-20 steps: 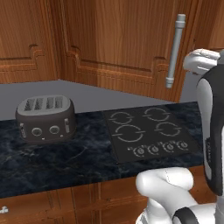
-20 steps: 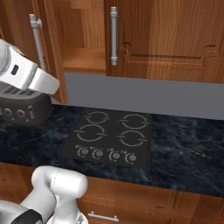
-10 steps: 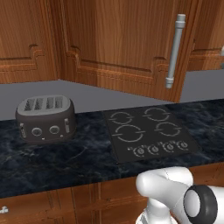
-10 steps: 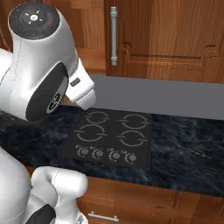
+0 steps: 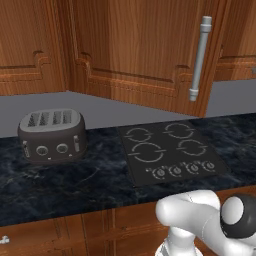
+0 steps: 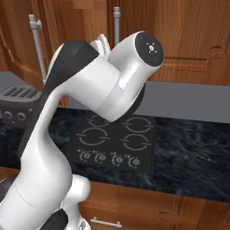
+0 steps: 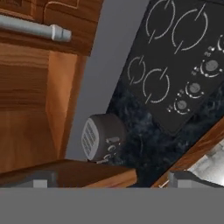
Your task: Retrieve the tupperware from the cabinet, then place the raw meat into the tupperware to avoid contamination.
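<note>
Hanging above the dark marbled worktop (image 5: 75,185), the cabinet (image 5: 145,55) has its raised-panel door open, its long grey bar handle (image 5: 198,59) standing upright at the door's right edge. Below it a black four-burner cooktop (image 5: 170,152) is set into the worktop, with a dark grey toaster (image 5: 51,136) well apart to its left. In the hand view the end effector (image 7: 111,180) has its two finger tips spread wide apart with nothing between them.

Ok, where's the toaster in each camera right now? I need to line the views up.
Left base view: toaster on the counter, left of centre.
Right base view: at the far left edge, partly behind the arm.
Hand view: lower centre, rolled sideways.
Shared landmark: the black cooktop beside it.
</note>
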